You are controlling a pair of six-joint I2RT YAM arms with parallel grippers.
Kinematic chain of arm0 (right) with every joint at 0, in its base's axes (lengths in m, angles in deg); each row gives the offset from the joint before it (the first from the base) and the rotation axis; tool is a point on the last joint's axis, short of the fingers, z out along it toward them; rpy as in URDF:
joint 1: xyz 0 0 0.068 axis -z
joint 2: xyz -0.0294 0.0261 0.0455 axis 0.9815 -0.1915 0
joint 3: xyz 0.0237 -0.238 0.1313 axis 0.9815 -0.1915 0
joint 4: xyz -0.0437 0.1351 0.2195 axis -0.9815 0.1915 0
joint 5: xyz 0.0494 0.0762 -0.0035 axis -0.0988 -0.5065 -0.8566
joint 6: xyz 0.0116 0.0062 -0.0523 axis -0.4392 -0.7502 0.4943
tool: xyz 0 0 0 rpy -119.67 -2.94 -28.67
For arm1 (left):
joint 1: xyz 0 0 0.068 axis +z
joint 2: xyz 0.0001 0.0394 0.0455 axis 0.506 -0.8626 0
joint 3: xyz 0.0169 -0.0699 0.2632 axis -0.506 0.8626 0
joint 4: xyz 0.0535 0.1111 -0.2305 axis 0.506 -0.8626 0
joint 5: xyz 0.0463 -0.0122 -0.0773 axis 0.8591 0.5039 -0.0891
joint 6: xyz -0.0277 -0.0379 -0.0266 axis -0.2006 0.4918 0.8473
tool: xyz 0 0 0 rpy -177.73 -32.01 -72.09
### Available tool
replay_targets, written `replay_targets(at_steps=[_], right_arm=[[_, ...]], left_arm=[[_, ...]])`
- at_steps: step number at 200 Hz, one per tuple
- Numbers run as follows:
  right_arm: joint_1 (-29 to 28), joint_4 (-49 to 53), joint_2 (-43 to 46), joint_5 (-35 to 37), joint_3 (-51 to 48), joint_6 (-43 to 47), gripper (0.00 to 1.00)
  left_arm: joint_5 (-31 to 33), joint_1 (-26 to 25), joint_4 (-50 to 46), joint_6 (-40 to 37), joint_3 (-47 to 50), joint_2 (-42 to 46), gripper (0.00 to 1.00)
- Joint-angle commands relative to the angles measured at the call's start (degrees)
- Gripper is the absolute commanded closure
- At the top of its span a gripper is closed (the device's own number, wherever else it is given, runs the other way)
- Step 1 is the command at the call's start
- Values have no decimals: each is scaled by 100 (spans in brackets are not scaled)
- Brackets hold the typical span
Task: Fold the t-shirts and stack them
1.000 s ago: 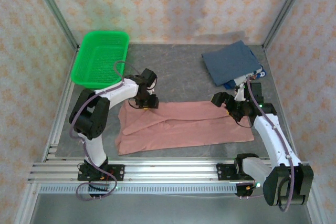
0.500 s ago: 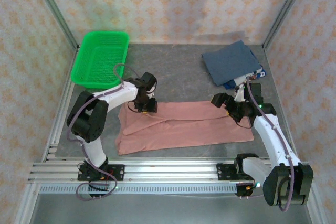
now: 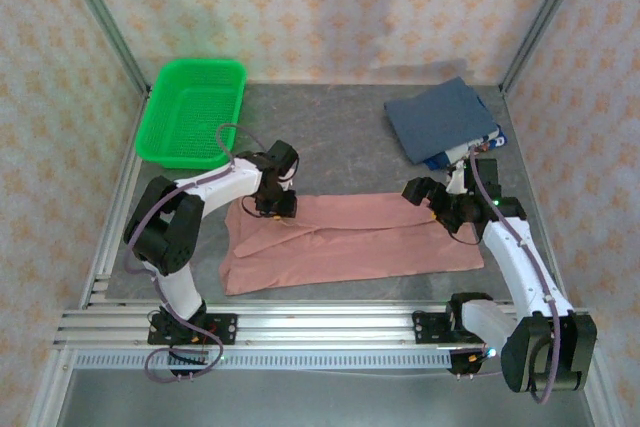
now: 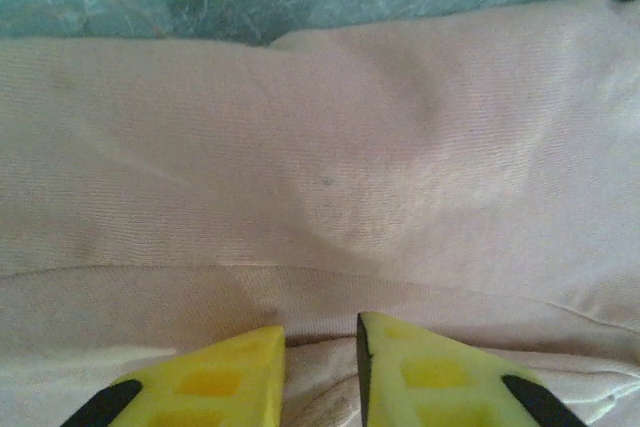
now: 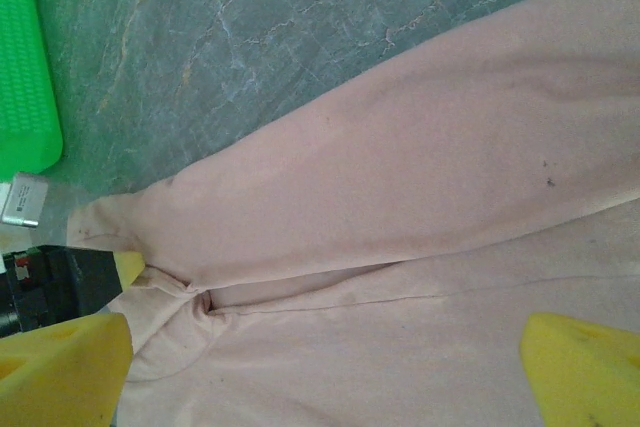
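Lying limp on the desk (image 3: 330, 127), the salmon-pink t-shirt (image 3: 350, 242) was judged light and floppy, best taken at its edges: one ridge was being closed on by the left gripper (image 4: 320, 332), jaws nearly closed, the right gripper (image 3: 422, 194) held wide open.

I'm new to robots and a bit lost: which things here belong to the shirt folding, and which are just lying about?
In the job: pink t-shirt, spread out; blue t-shirt, folded; left pincer, closing on the pink one; right pincer, open.
Lying about: green basket.
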Motion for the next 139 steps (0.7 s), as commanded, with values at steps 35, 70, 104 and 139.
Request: replay_targets(at_steps=[35, 70, 104, 139], right_arm=[[-23, -4, -8, 39, -90, 48, 1], [-22, -11, -8, 56, -64, 62, 1], [-20, -43, -34, 62, -71, 41, 1], [-23, -49, -43, 55, -71, 23, 1]], left_arm=[[214, -31, -218, -24, 193, 195, 92], [173, -49, -262, 16, 286, 350, 100], [286, -59, -189, 171, 462, 581, 100], [265, -62, -149, 443, 530, 849, 100]])
